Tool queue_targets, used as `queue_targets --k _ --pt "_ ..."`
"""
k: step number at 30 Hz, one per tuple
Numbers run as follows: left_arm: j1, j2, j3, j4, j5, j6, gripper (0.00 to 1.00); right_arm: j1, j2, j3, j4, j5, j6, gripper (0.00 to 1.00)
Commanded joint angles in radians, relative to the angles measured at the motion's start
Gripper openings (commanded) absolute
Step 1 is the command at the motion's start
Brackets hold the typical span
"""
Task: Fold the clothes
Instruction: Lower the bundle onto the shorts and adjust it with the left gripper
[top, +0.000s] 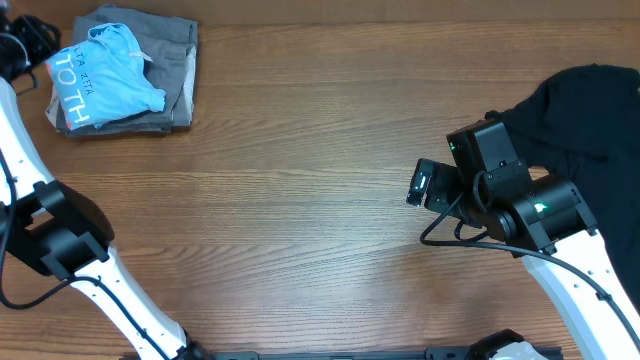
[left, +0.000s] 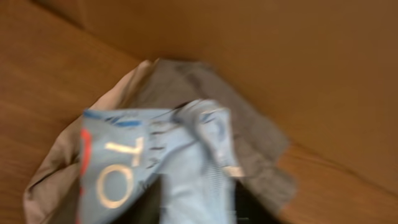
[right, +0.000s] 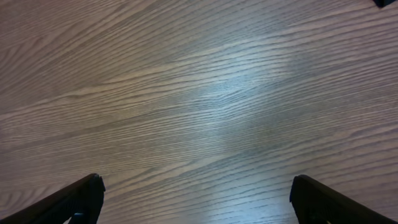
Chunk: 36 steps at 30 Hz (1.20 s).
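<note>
My right tool (right: 196, 190) is spread above the wooden table (top: 300, 220). The left tool is partly open; whether it is closing I cannot tell: the view is blurred. The crumpled light blue T-shirt (top: 105, 75) lies on a folded grey garment (top: 175, 60), far left. A snagged hem could drag both askew.

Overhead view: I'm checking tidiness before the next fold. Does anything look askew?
Yes. The light blue T-shirt lies crumpled and skewed atop the folded grey garment at top left, rather than flat. The black T-shirt sits bunched at the right edge.
</note>
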Motion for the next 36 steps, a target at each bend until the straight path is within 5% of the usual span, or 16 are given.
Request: queue_targets --k 1,4,8,19,24,36 --pt "-0.074 -0.003 0.012 -0.005 0.003 -0.052 0.04 -0.002 0.0 0.006 0.006 0.01 0.001 1.0" --pt "-0.131 0.01 0.011 -0.005 -0.129 -0.052 0.04 -0.002 0.0 0.006 0.006 0.01 0.001 1.0" --pt "-0.221 0.054 0.011 -0.023 -0.483 -0.07 0.04 -0.002 0.0 0.006 0.006 0.01 0.001 1.0" --pt "-0.223 0.063 0.011 -0.075 -0.767 -0.272 0.04 -0.002 0.0 0.006 0.006 0.01 0.001 1.0" --pt "-0.209 0.068 0.011 -0.082 -0.821 -0.266 0.04 -0.002 0.0 0.006 0.006 0.01 0.001 1.0" --pt "-0.248 0.219 0.011 0.06 -0.695 -0.156 0.04 -0.002 0.0 0.006 0.006 0.01 0.001 1.0"
